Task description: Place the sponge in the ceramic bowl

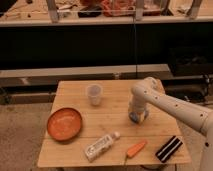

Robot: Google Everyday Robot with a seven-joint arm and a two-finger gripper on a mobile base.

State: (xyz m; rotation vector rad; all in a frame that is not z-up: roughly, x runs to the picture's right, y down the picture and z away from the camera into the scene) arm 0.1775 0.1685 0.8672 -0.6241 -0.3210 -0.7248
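Observation:
The orange-red ceramic bowl (64,123) sits on the left part of the wooden table (112,107) and holds nothing. My white arm comes in from the right and bends down over the table's right half. The gripper (137,117) points down there, far right of the bowl. A bit of the blue sponge (138,118) with a pale layer shows at its tip, just above or on the table surface. I cannot make out whether the sponge is gripped.
A translucent plastic cup (94,94) stands at the table's middle back. A white bottle (100,146) lies near the front edge, an orange carrot-like piece (136,149) beside it. A black block with white stripes (168,148) lies at the front right corner.

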